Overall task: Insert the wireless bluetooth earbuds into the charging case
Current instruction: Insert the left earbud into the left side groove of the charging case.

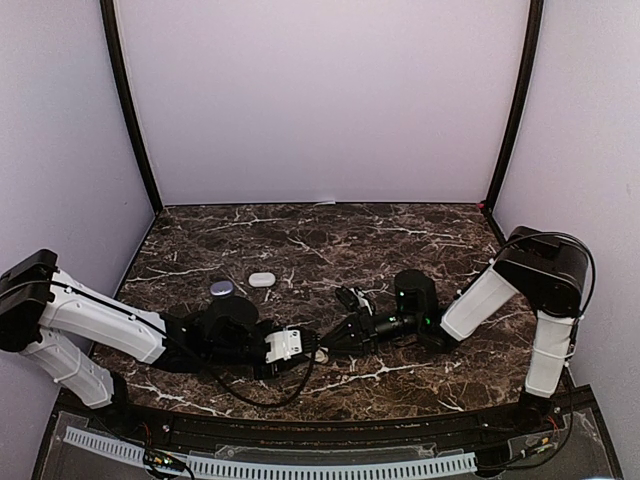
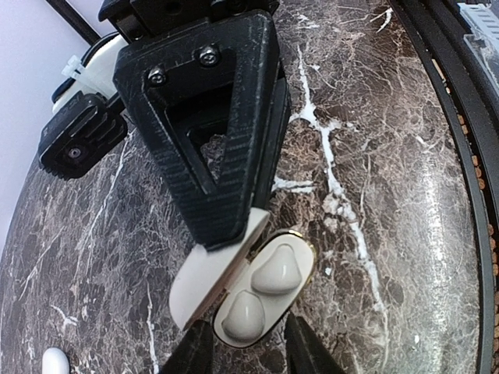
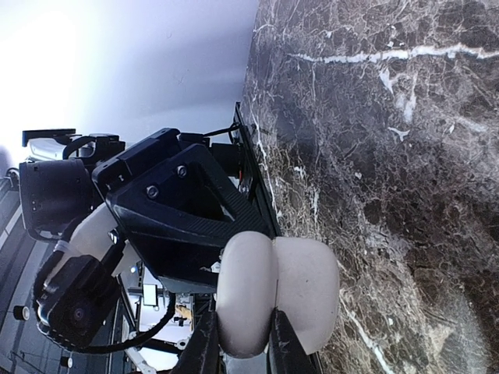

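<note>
Centrally, seen from the left wrist: open white charging case [image 2: 306,257] held up above dark marble table [image 2: 374,156] by the right gripper, directly between the fingertips of the left gripper [image 2: 248,352]. Seated in its two wells, a pair of white earbuds [image 2: 276,269], one close to the tips, the other just beyond it. Left jaws parted a little, one tip at each side of the case's near end; no firm clamp visible, with a thin sliver of marble showing beside one tip. Raised lid [image 2: 204,282] tilted open just to one side of those tips. Pinched across that lid, the right gripper [image 3: 242,351], pointed in from straight ahead of the left one, its black triangular finger lying over the lid's outer face. From the right wrist: narrow jaws closed on one rounded white half of the case, the other half bulging just beside the tips, the left gripper's black frame directly beyond. From above: both grippers tip to tip, the case mostly hidden between them. Behind the left gripper, beside its wrist, a small white oval case [image 1: 262,279] and a round grey-lavender thing [image 1: 221,288], near each other but apart.
</note>
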Controlling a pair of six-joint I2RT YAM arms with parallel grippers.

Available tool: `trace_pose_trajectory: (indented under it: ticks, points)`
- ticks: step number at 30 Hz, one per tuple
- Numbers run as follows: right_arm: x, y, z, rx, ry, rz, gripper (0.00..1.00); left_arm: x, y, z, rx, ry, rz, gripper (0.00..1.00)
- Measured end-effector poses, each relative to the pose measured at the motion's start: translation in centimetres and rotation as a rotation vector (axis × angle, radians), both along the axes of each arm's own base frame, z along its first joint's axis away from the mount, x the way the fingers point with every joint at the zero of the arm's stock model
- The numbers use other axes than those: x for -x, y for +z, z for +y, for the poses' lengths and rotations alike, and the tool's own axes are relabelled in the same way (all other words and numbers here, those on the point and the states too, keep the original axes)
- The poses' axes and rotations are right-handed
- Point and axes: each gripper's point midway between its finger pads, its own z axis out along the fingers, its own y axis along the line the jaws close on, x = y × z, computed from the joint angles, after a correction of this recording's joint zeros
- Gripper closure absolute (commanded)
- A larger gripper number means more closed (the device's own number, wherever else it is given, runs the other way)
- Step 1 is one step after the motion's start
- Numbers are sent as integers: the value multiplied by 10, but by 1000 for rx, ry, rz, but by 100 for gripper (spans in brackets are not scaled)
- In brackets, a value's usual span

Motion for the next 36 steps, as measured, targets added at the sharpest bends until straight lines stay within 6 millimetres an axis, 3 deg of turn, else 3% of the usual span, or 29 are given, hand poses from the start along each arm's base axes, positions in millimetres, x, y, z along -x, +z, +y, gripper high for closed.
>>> trace_pose_trajectory:
  ticks: [13, 24, 36]
  points:
    - [0, -4, 1, -7, 2, 11, 87, 8, 47, 20, 164, 76, 52, 32]
    - [2, 1, 1, -17, 12, 7, 87, 5, 6, 62, 272, 202, 308, 28]
    - [12, 34, 10, -68, 61, -48, 87, 13, 7, 45, 397, 63, 348, 28]
